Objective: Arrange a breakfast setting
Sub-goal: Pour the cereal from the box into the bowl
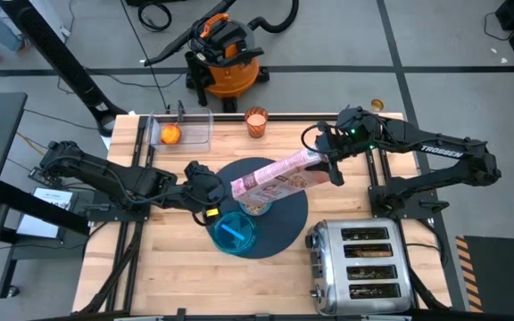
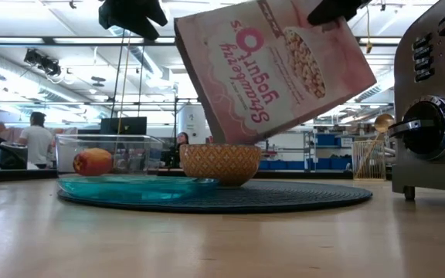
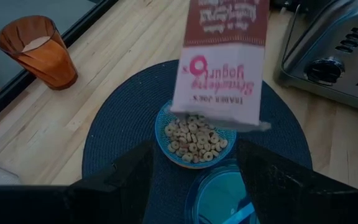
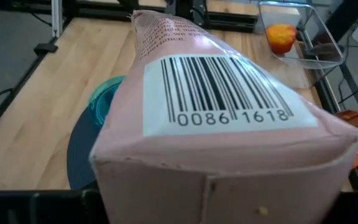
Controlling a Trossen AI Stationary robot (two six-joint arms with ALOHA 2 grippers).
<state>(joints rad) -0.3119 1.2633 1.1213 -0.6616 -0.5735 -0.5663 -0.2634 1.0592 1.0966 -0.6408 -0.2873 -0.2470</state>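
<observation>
A round dark mat [image 1: 286, 214] lies mid-table. On it stand a small bowl [image 3: 194, 140] with cereal rings and a teal plate [image 1: 233, 232]. My right gripper [image 1: 327, 168] is shut on a pink cereal box [image 1: 275, 176], tipped with its open end [image 3: 219, 118] just above the bowl. My left gripper [image 1: 208, 189] hovers open above the plate, beside the bowl, nothing between its fingers. A red-orange fruit [image 1: 169, 134] sits in a clear tub at the far left. The orange cup [image 1: 255, 122] stands at the far edge. My right gripper pinches the box's closed bottom end [image 4: 229, 180] between its two fingers, coming from the table's right and slanting down. The box is lifted clear and slopes down toward the left, upside down, its open end over the bowl.
A chrome toaster [image 1: 360, 263] stands at the near right, close to the mat. The clear tub [image 1: 181, 129] sits at the far left edge. A gold spoon [image 2: 382, 122] stands upright at the far right. Bare wood lies near left.
</observation>
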